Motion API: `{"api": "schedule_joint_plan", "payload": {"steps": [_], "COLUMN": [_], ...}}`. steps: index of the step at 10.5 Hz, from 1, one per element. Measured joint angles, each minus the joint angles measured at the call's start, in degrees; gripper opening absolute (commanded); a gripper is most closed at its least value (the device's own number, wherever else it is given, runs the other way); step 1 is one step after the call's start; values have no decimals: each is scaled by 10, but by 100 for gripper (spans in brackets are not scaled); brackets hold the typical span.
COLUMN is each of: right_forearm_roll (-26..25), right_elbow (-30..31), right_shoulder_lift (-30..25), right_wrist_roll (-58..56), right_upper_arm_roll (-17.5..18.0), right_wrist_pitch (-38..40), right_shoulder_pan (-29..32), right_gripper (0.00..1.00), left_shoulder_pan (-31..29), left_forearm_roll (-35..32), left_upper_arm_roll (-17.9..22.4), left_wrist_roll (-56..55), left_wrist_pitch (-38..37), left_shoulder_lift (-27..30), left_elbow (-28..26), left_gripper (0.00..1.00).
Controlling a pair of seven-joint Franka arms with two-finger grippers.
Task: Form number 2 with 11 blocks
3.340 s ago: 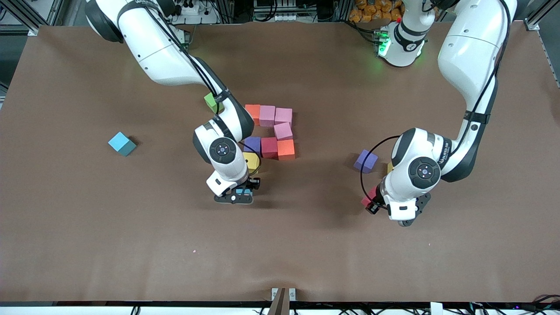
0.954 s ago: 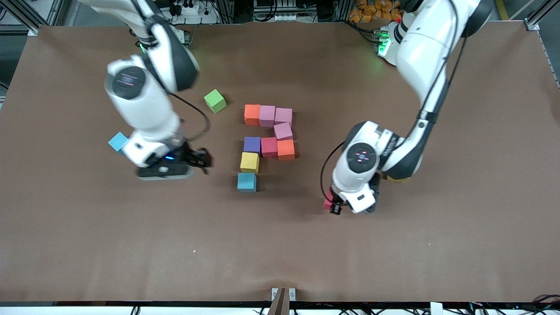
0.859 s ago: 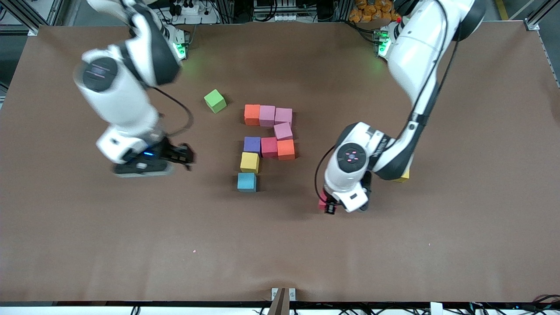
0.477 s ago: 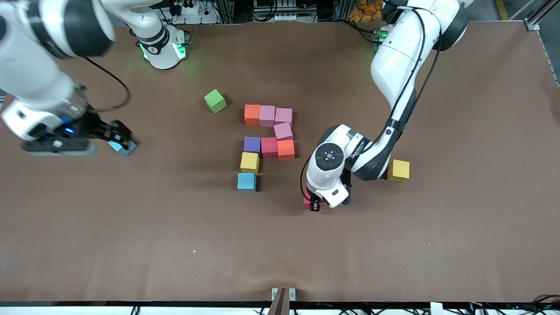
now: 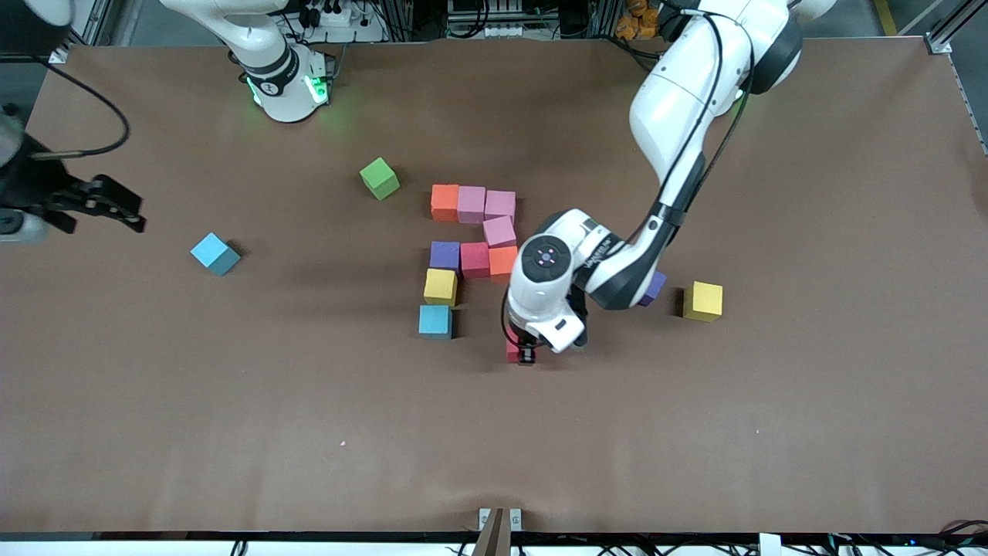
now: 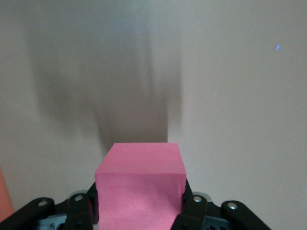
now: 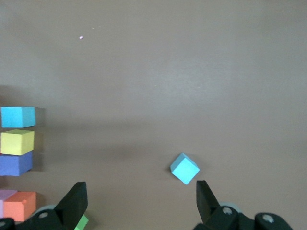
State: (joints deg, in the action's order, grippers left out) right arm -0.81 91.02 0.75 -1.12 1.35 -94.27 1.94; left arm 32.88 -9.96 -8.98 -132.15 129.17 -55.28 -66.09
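green cube (image 5: pixel 380 178); brown table (image 5: pixel 231 425)

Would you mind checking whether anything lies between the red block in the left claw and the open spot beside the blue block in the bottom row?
Nothing visible does. The left claw holds the red block over bare table, apart from the blue block.

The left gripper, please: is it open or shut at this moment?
Shut on a red block: in the left wrist view the left gripper has a finger against each side of it.
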Motion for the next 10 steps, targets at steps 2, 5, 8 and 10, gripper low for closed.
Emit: {"api": "schedule_joint_plan", "payload": {"steps": [2,5,8,10], "right_forearm_roll": [0,0,-1,-1], "right_elbow": [0,-1,-11,-15], "right_shoulder_lift": [0,1,1,1], "right_wrist_roll": [-4,-7,-7,-7], "right_upper_arm_roll": [-1,-1,-1,-1], "right_wrist_pitch": [0,0,0,1], "right_shoulder_pan": [10,25,25,28], "right_gripper": [100,100,100,100], "left_shoulder_pan": [8,16,35,48], "left_forearm_roll": [27,51,54,56], "left_upper_arm_roll": [0,-2,-4,-4], "left_wrist_roll": [-5,-5,-7,-9], "left_wrist_pitch": [1,7,28,40], "left_shoulder_lift": [-1,-2,-19,-33], "left_elbow": [4,14,26,35], "left_gripper": [0,0,0,0]}}
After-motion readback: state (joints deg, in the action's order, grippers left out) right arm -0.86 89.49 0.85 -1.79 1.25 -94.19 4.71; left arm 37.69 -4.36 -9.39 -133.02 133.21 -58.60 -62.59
